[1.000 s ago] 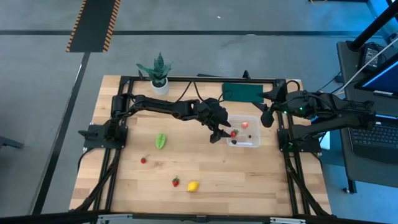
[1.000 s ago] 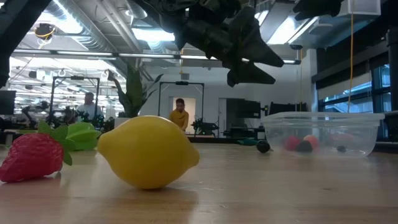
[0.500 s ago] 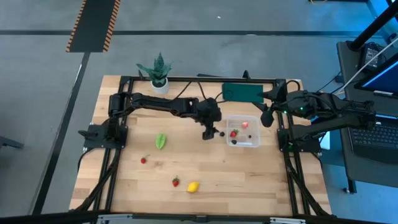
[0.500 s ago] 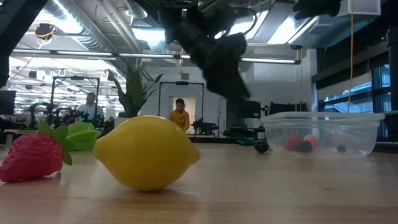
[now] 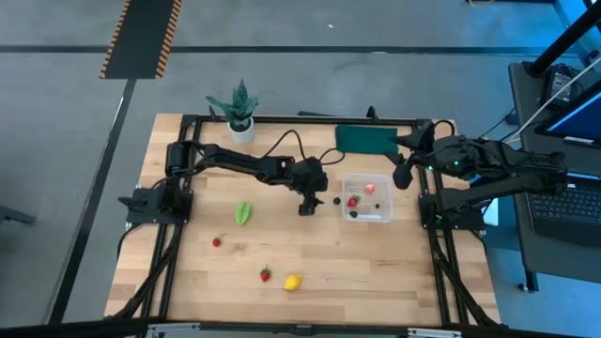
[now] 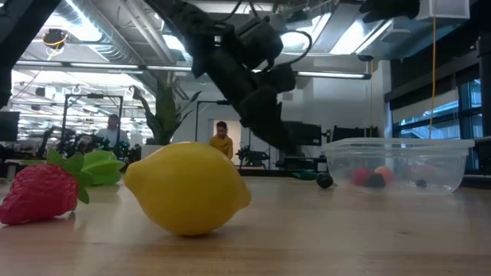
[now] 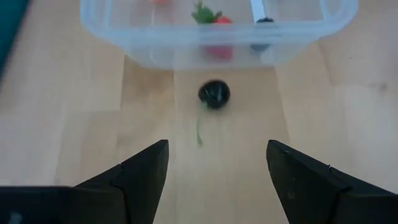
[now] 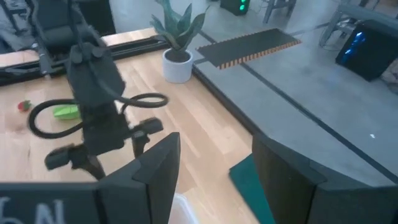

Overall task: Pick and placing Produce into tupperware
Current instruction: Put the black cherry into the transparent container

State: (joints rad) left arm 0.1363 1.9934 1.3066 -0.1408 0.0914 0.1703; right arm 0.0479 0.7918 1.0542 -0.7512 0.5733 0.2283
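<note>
Dark round berry (image 7: pixel 214 93) lying just beyond open, empty left gripper (image 7: pixel 216 163), beside clear plastic tupperware (image 7: pixel 118 37); gripper has withdrawn leftward from box since earlier.

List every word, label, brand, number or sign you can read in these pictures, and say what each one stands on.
No readable text appears in any view.
Right wrist view: pale marks on the right gripper body are cut off and unreadable.
The striped floor mat carries orange-and-black hazard stripes, no words.
</note>
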